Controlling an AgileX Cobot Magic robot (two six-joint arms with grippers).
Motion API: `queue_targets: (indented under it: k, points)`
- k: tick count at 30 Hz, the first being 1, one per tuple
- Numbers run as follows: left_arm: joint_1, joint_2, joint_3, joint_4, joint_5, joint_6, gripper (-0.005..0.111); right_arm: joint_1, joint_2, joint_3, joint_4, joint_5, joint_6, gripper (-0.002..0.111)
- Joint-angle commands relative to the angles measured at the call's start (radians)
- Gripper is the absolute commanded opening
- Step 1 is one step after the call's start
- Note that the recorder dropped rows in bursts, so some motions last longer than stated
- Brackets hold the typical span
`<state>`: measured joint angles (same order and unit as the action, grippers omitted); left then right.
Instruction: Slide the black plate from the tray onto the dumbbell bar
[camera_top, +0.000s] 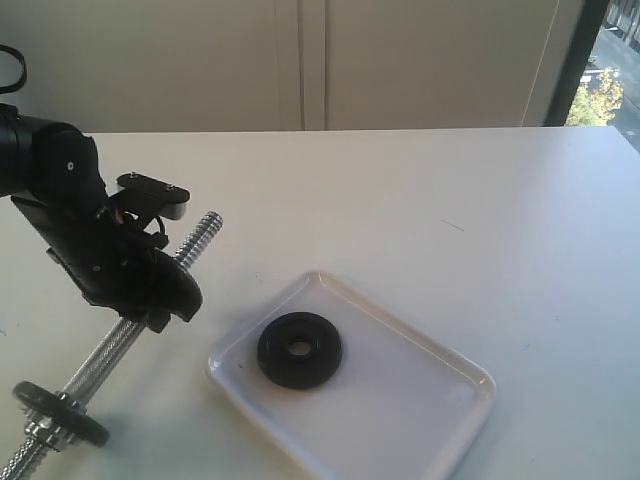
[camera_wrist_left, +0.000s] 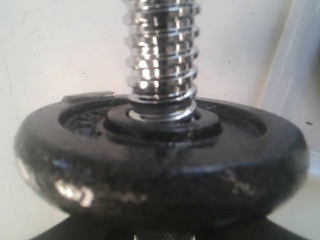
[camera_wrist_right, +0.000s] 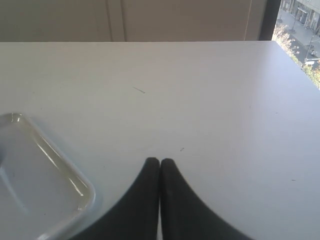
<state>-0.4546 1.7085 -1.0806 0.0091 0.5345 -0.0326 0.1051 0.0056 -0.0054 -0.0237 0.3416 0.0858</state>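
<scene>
The black plate (camera_top: 299, 350) lies flat in the left part of the white tray (camera_top: 452, 362). The dumbbell bar (camera_top: 100, 358) slants from its free threaded end (camera_top: 202, 237) down to a black disc (camera_top: 60, 411) with a chrome nut at the lower left. My left gripper (camera_top: 150, 298) is shut around the bar's upper part and holds the threaded end off the table. Close in the left wrist view, a second black disc (camera_wrist_left: 160, 170) sits on the bar below the thread (camera_wrist_left: 161, 55); my fingers are hidden there. My right gripper (camera_wrist_right: 160, 162) is shut on nothing above the table, beside a corner of the tray (camera_wrist_right: 82, 192).
The white table (camera_top: 420, 200) runs back to a pale wall. A window edge (camera_top: 600, 90) shows at the far right. The tray's rim (camera_wrist_left: 300, 75) lies just right of the threaded end in the left wrist view.
</scene>
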Motion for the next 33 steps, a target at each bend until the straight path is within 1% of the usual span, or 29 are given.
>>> queue_targets:
  k: [1,6,11,13,17,25,28,30,32,33]
  points:
    - [-0.006,-0.044,-0.014,-0.004,0.025,0.061,0.000,0.004,-0.006,0.005,-0.002,-0.007,0.000,0.000]
    - [-0.006,-0.044,-0.014,-0.004,0.074,0.126,0.000,0.004,-0.006,0.005,-0.002,-0.007,0.000,0.000]
    - [-0.006,-0.044,-0.014,-0.004,0.085,0.160,0.000,0.004,-0.006,0.005,-0.002,-0.014,0.000,0.000]
    - [-0.006,-0.044,-0.014,-0.004,0.085,0.162,0.000,0.004,-0.006,0.005,-0.002,-0.044,0.000,0.000]
    - [-0.006,-0.044,-0.014,-0.004,0.085,0.164,0.000,0.004,-0.006,0.005,0.105,-0.219,0.047,0.000]
    - [-0.006,-0.044,-0.012,-0.009,0.090,0.169,0.000,0.004,-0.006,0.005,0.109,-0.656,0.053,0.000]
    - [-0.006,-0.044,-0.012,-0.027,0.098,0.197,0.000,0.004,-0.006,0.005,0.109,-0.845,0.055,0.000]
    - [-0.006,-0.044,-0.012,-0.050,0.103,0.229,0.000,0.004,-0.006,0.005,0.112,-0.966,0.142,0.000]
    - [-0.006,-0.044,-0.012,-0.057,0.103,0.243,0.000,0.004,-0.006,0.005,0.114,-0.981,0.225,0.000]
    - [-0.006,-0.044,-0.012,-0.057,0.103,0.243,0.000,0.004,-0.006,0.000,0.117,-0.902,0.234,0.000]
